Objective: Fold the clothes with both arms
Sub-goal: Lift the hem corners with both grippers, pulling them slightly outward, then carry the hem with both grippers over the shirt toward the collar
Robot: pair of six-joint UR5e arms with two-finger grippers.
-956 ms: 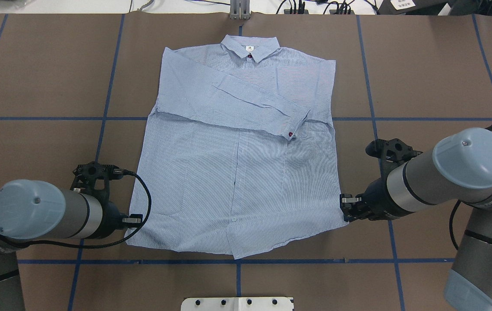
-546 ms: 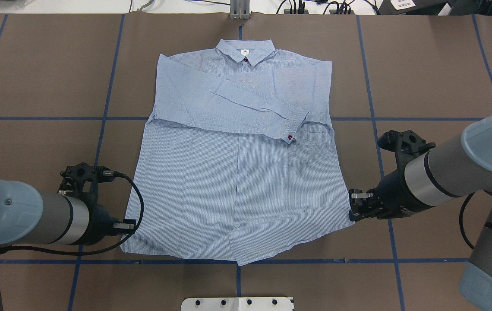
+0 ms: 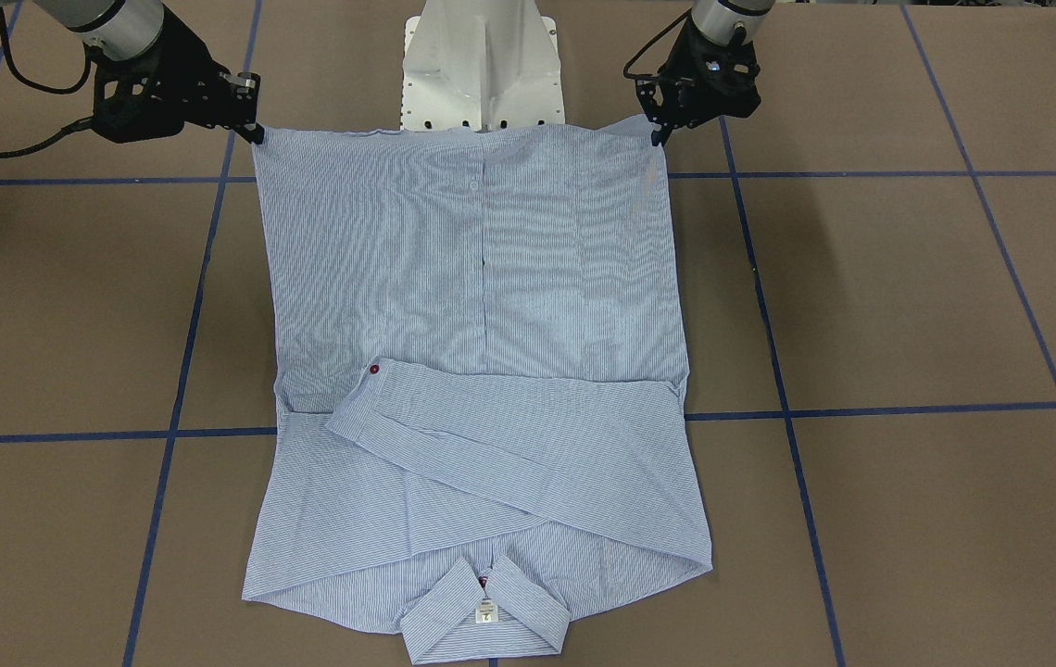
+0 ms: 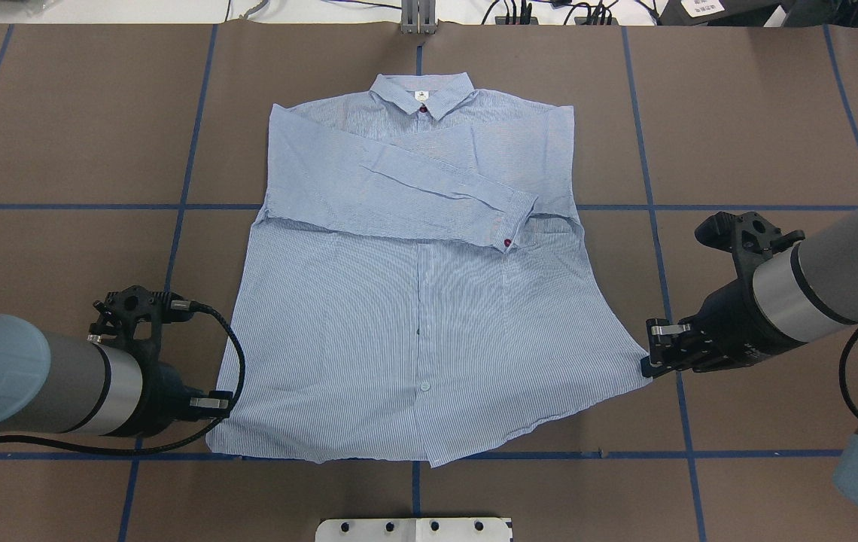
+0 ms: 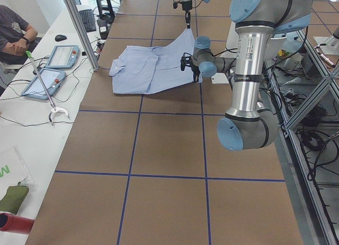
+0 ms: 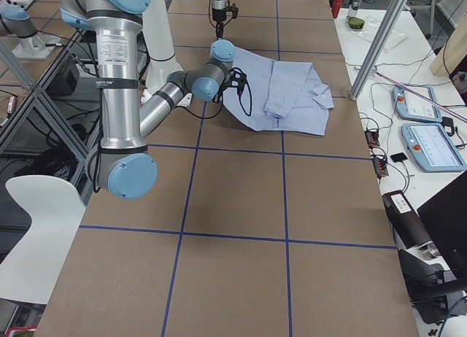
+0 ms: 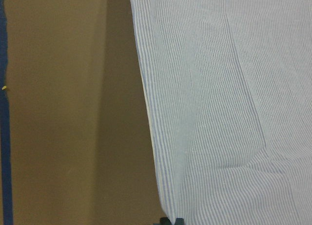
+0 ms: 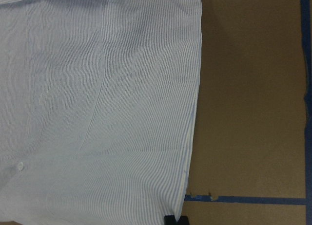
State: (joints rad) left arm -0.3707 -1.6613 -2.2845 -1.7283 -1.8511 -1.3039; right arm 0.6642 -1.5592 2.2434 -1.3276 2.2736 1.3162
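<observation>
Left fingers (image 4: pixel 212 403) pinched shut on near-left hem corner of shirt (image 4: pixel 414 301). Right fingers (image 4: pixel 661 352) clamp near-right hem corner. Hem raised off tabletop (image 4: pixel 60 150), cloth stretched between. Farther up shirt: sleeve (image 4: pixel 414 196) folded across chest, red cuff button (image 4: pixel 506 242) showing. Collar (image 4: pixel 421 94) farthest, lying flat.

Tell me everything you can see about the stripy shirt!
The shirt is light blue with thin white stripes, soft-looking cloth, lying front up on the brown table. Its collar points away from the robot; one sleeve is folded across the chest, showing a red cuff button. The left hand and right hand pinch its bottom corners, with the hem raised.
</observation>
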